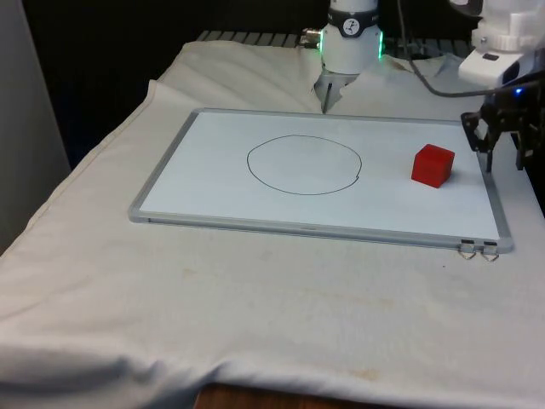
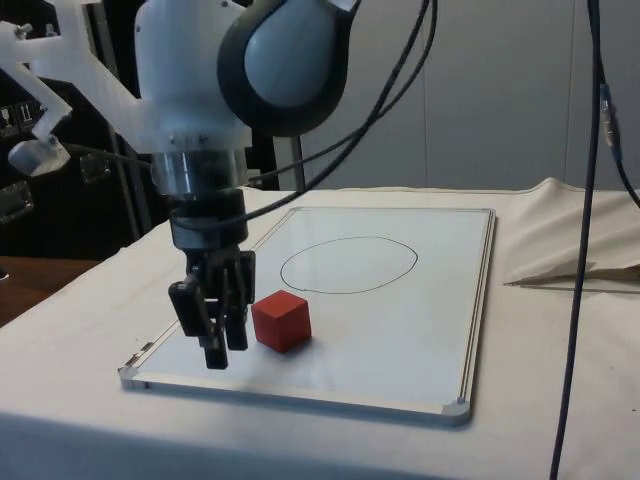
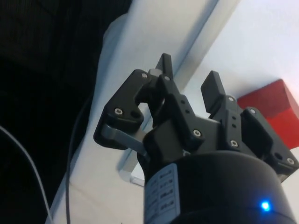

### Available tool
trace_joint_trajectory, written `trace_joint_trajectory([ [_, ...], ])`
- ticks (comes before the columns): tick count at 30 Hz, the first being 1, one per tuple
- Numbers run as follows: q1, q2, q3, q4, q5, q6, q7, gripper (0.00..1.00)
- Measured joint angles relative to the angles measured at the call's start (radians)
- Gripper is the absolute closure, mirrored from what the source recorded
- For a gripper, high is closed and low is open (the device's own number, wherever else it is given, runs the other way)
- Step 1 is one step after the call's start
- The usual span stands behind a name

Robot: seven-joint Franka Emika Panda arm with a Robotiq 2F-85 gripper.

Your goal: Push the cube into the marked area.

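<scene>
A red cube [image 1: 433,164] [image 2: 281,320] [image 3: 275,105] rests on the whiteboard [image 1: 213,187] [image 2: 420,330], towards the front view's right. The marked area is a hand-drawn black circle [image 1: 304,164] [image 2: 348,265] near the board's middle, and the cube lies outside it. My gripper [image 1: 504,169] [image 2: 226,352] [image 3: 188,70] hangs low over the board's edge frame, on the side of the cube away from the circle. A small gap separates it from the cube. The fingers are open with nothing between them.
Two metal clips [image 1: 479,250] stick out at the board's near corner on the front view's right. The cloth rises in folds [image 2: 570,250] beyond the board's far side. The table's edge runs close behind my gripper, and black cables [image 2: 590,200] hang above.
</scene>
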Motion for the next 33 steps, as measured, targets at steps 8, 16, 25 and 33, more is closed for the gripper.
trace_joint_trajectory([
  [8,-0.008,-0.001,-0.007,-0.039,0.000,0.039,-0.035,1.00],
  [16,-0.010,0.005,-0.016,-0.051,0.000,0.049,-0.054,1.00],
  [25,-0.016,0.004,-0.041,-0.071,0.000,0.061,-0.101,1.00],
  [33,-0.021,-0.013,-0.058,-0.094,0.000,0.061,-0.131,1.00],
])
